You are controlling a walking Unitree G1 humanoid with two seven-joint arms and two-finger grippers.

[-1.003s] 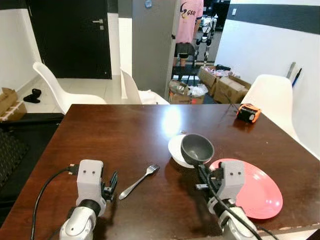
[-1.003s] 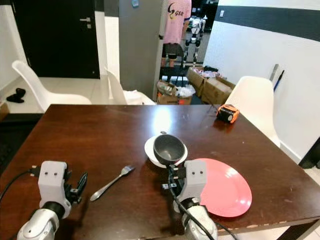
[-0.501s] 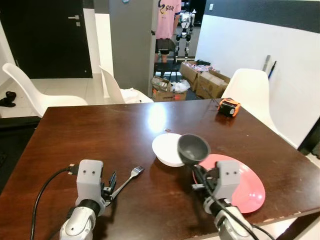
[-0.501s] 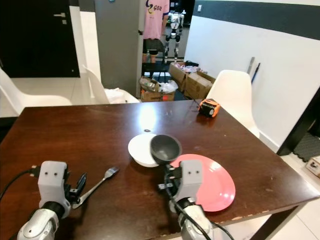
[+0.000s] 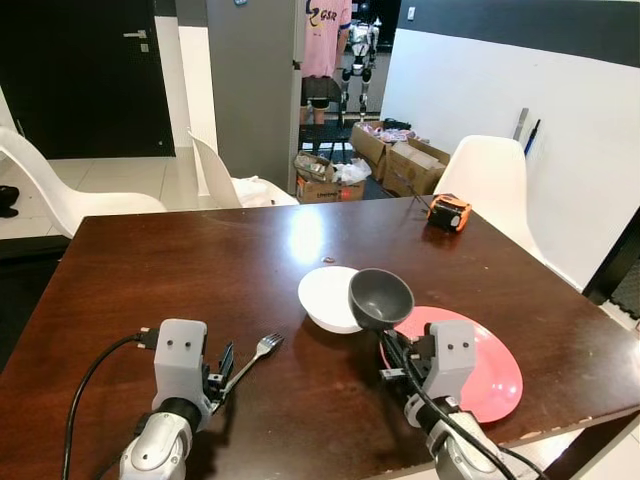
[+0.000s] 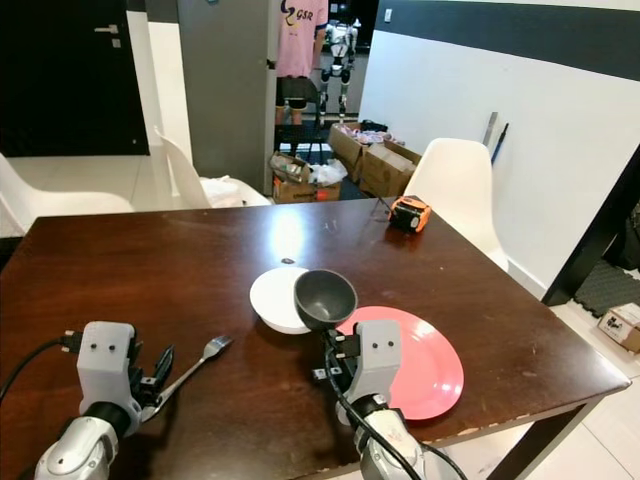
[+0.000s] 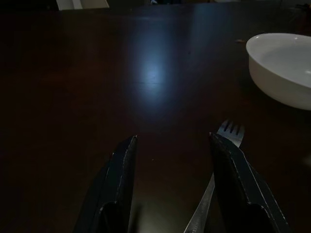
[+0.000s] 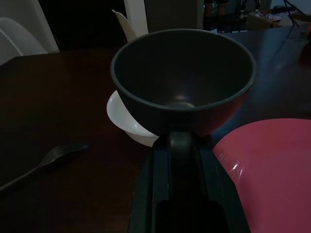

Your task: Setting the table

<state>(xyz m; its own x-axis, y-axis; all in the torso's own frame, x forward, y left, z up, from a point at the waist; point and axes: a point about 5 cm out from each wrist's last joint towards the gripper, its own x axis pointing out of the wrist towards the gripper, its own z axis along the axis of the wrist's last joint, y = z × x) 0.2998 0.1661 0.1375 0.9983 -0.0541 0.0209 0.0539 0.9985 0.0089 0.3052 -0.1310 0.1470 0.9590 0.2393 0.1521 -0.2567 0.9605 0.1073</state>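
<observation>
- Work surface: a dark brown wooden table [image 5: 200, 260] carries all items for the table setting.
- Right gripper [image 8: 181, 138]: the black fingers are pressed together on the near rim of the grey bowl [image 5: 381, 298], pinching it. The bowl is upright and held raised above the table, over the boundary between the white bowl [image 5: 328, 298] and the pink plate [image 5: 480, 370].
- White bowl: sits on the table just left of the pink plate. In the head views the grey bowl overlaps its right edge; whether the two bowls touch cannot be determined from these views.
- Pink plate: lies flat near the front right edge of the table, directly beside the right wrist housing.
- Left gripper [image 7: 172, 160]: positioned low at the front left of the table, fingers spread apart and holding nothing.
- Fork [image 5: 252, 357]: lies on the table with its tines pointing toward the white bowl. In the left wrist view, its handle runs between the two fingers, close against one finger; contact appears likely but is not clear in the dark picture.
- Orange and black tape measure [image 5: 447, 213]: rests on the far right part of the table, well apart from the dishes.
- Surroundings: white chairs [image 5: 495, 180] stand around the table, and cardboard boxes [image 5: 405, 165] lie on the floor beyond it.
</observation>
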